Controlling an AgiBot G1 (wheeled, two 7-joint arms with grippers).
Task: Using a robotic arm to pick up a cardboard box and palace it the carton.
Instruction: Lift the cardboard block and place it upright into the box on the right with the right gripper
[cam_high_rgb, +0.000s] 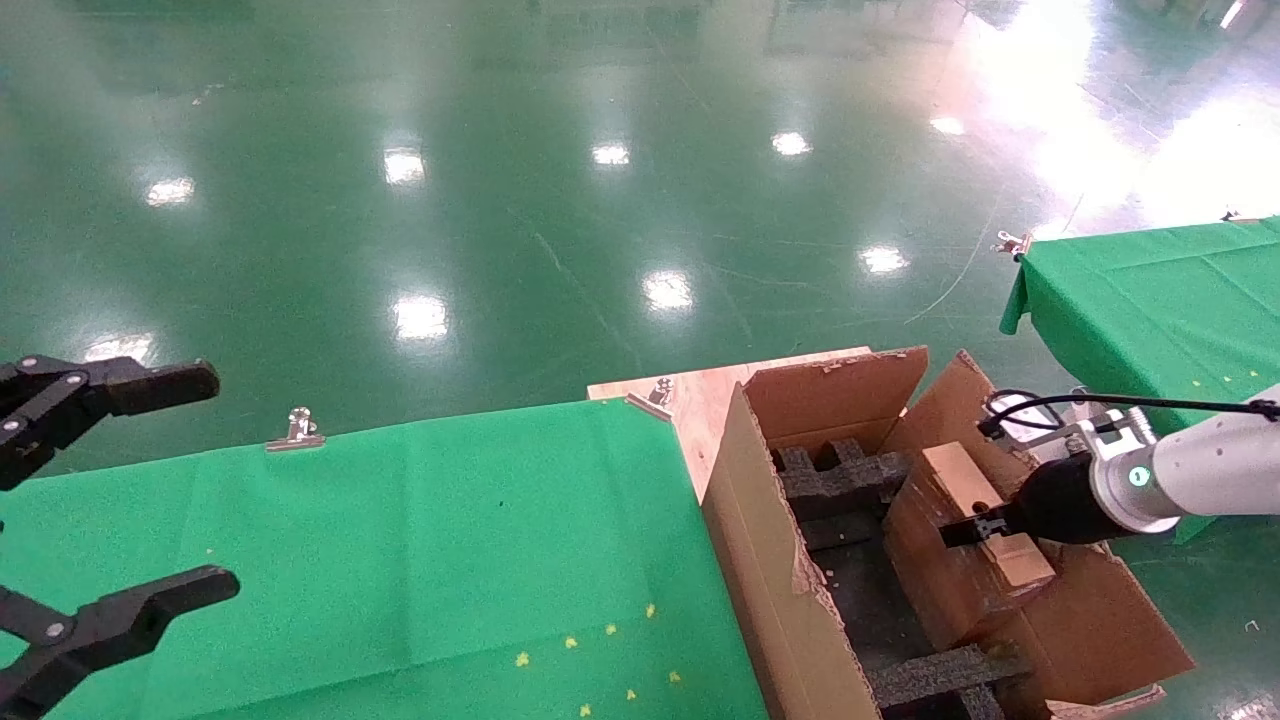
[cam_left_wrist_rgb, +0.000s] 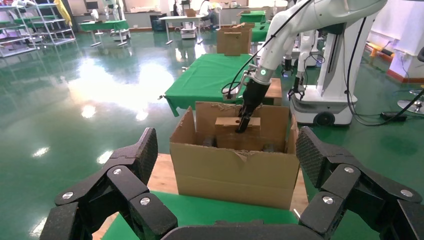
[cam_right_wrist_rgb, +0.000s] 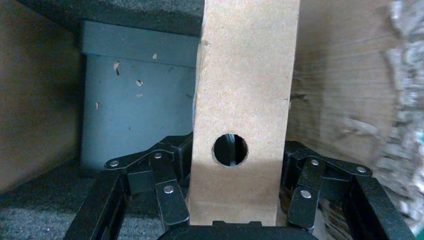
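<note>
Small box (cam_right_wrist_rgb: 243, 115) clamped between right claw (cam_right_wrist_rgb: 235, 200) fingers, seemingly inside the big carton (cam_high_rgb: 770, 560), left claw (cam_high_rgb: 110, 490) spread wide over the table (cam_high_rgb: 400, 540)

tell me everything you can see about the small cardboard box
The box is small, closed, plain brown cardboard, long and narrow, with a round hole punched in the face toward the right wrist camera. It stands on edge inside the carton, toward its right wall, above the black foam inserts. The right gripper is shut on it, fingers pressing both sides. Whether its underside rests on the foam cannot be seen.
</note>
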